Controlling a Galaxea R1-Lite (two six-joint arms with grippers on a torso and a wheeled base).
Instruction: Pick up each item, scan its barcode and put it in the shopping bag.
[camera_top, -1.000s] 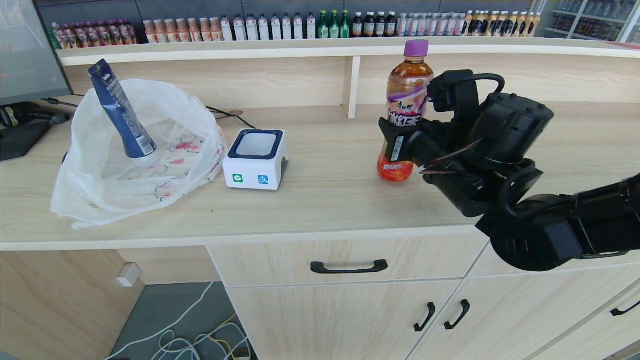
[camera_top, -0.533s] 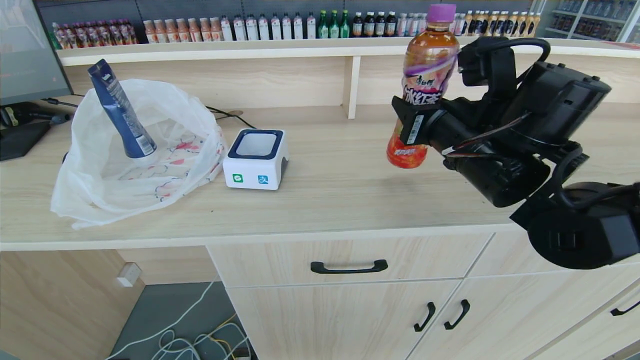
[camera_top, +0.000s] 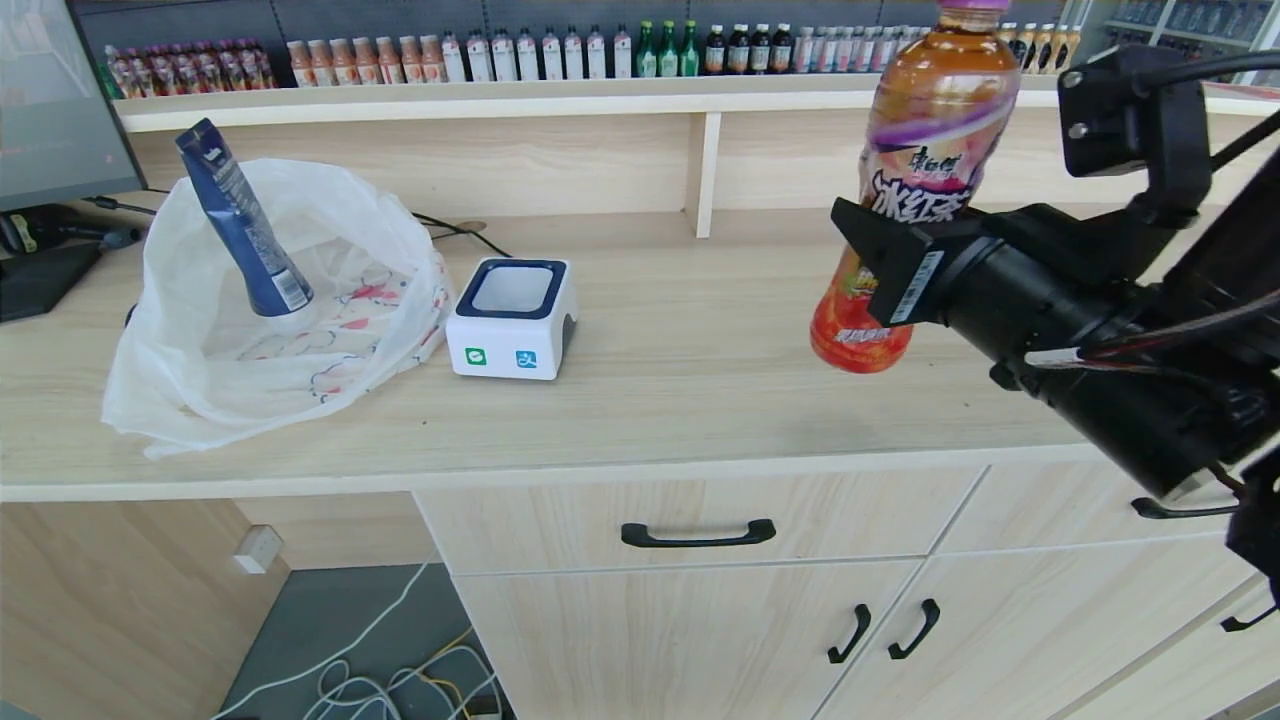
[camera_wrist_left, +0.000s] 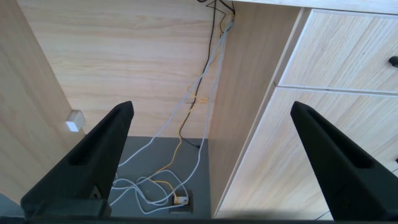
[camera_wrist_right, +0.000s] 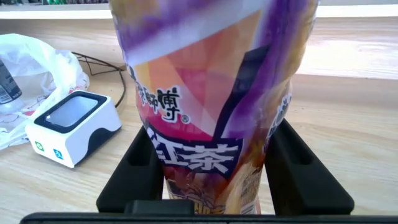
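Closest to me, the left gripper hangs low beside the cabinet fronts. Its fingers are spread wide with nothing between them, just loose cables on the floor beyond. Up on my right side, the right gripper has its fingers clamped tight round the middle of the iced tea bottle. The bottle is held in the air over the right part of the counter, roughly upright and leaning a little, with its purple cap at the top edge of the head view. In the right wrist view the label sits squarely between both black fingers. Further left on the counter sits the white barcode scanner, window facing up, well apart from the bottle. Just beside it is the shopping bag, mouth open, with a blue tube standing tilted inside. Farthest back — a shelf of drinks along the wall.
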